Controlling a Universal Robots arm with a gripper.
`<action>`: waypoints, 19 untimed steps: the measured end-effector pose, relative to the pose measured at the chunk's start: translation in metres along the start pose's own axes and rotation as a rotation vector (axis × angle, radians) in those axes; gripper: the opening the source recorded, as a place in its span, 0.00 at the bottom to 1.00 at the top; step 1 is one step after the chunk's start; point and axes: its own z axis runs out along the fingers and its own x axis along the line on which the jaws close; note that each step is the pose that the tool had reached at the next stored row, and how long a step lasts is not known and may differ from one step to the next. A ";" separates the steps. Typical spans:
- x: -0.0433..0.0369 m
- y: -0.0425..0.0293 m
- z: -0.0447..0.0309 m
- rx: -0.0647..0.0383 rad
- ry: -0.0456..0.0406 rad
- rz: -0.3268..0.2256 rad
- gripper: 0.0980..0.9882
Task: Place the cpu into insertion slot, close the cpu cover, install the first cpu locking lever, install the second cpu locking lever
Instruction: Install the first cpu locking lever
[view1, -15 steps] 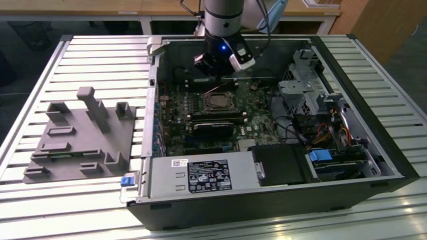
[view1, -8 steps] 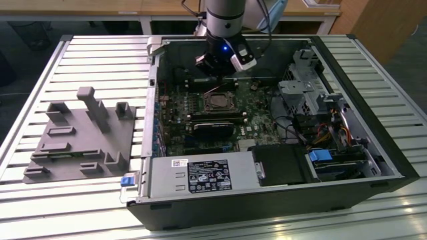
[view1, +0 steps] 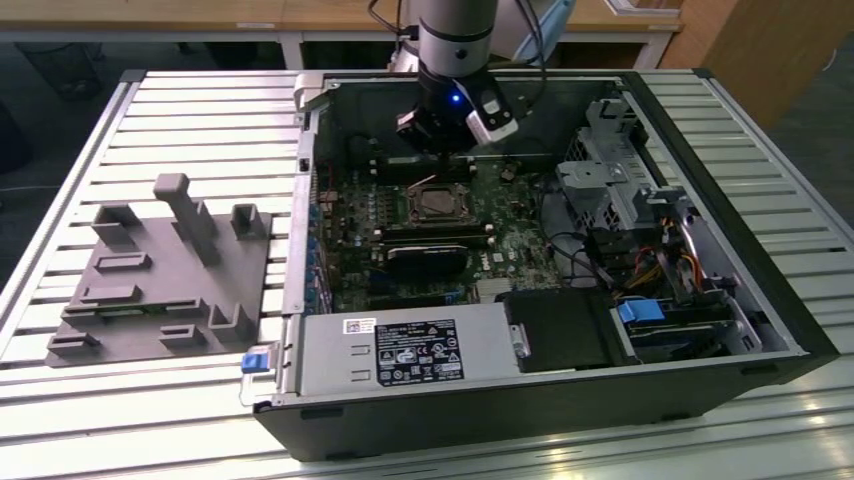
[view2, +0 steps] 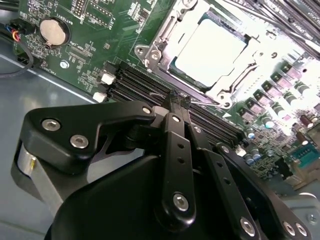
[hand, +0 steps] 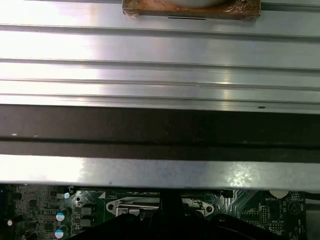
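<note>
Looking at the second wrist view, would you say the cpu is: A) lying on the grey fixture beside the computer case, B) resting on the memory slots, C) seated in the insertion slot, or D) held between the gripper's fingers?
C: in the second wrist view the pale cpu sits flat inside the insertion slot, ringed by its silver metal rim, beyond the gripper.

Insertion slot (hand: 159, 206) clear of tool (hand: 170, 210) in second wrist view; cpu seen there.
</note>
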 end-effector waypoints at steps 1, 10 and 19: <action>-0.0008 0.0001 0.0006 0.000 0.0001 0.000 0.01; -0.0051 0.0013 0.0079 0.000 0.0000 0.000 0.01; -0.0085 0.0008 0.0166 0.000 0.0004 0.000 0.01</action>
